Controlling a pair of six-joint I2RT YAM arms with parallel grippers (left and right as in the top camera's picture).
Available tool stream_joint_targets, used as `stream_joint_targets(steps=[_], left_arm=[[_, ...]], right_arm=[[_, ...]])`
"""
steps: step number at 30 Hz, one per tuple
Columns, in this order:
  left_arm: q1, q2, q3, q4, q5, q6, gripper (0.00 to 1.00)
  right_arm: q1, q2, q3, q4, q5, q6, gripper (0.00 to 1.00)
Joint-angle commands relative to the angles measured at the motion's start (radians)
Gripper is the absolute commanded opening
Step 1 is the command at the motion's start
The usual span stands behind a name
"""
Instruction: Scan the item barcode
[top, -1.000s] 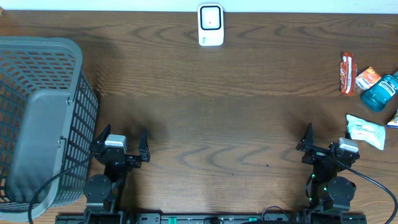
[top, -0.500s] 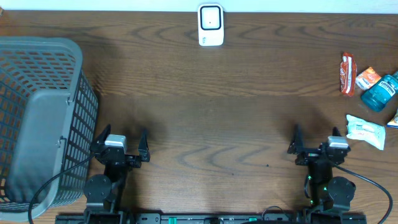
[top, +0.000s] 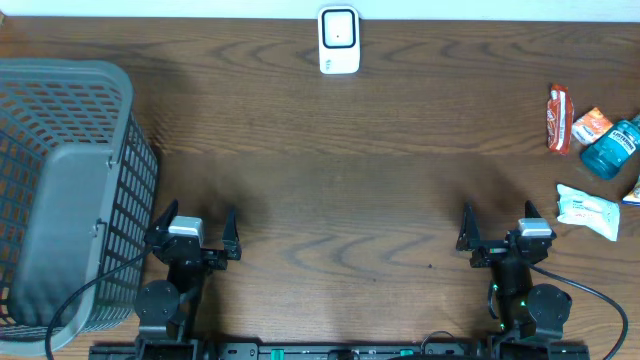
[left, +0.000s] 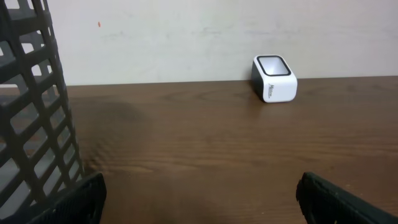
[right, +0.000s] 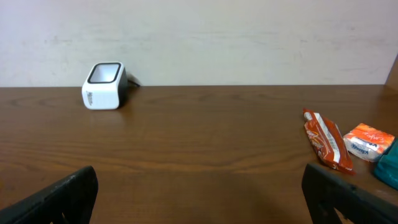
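**Both tools wide open and empty; items grouped at the right edge, scanner at the far edge**

A grey mesh basket (top: 60, 190) is seen at the left end of the wooden surface (top: 340, 200), and its lattice wall fills the left side of the left wrist view. Just to the right of the basket, near the front edge, the left tool (top: 195, 222) is found with its jaws spread as wide as they go. Nothing is held by it: only bare wood is shown between its two dark fingertips (left: 74, 202).

A white barcode scanner (top: 339, 41) is set upright at the far edge, about midway along it, with its dark window turned upward and toward the front.

Further right, near the front edge, the right tool (top: 497, 222) is likewise found with its jaws fully parted, and nothing is gripped by it.

The items to be scanned are grouped at the right edge, well apart from the scanner. A red wrapped bar (top: 559, 118) is laid lengthwise from front to back. An orange packet (top: 591, 126) is placed just beside it, and a blue bottle (top: 610, 147) is laid just beside the packet. Nearer the front, a white soft pack (top: 588, 211) is seen close to the right tool but not touched by it. One more item (top: 634, 190) is cut off by the frame edge and cannot be identified. Which item is meant for scanning cannot be told.
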Motion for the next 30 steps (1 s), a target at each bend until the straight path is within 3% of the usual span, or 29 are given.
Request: stream_joint_targets(steps=[1,30], left_arm=[[0.005,-0.003,-0.02,-0.03,-0.009,-0.016,0.98],[0.005,-0.003,-0.02,-0.03,-0.009,-0.016,0.98]], right_arm=[[-0.006,-0.005,-0.002,-0.002,-0.028,0.004,0.99],[0.092,-0.005,-0.002,-0.003,-0.006,0.044,0.99]])
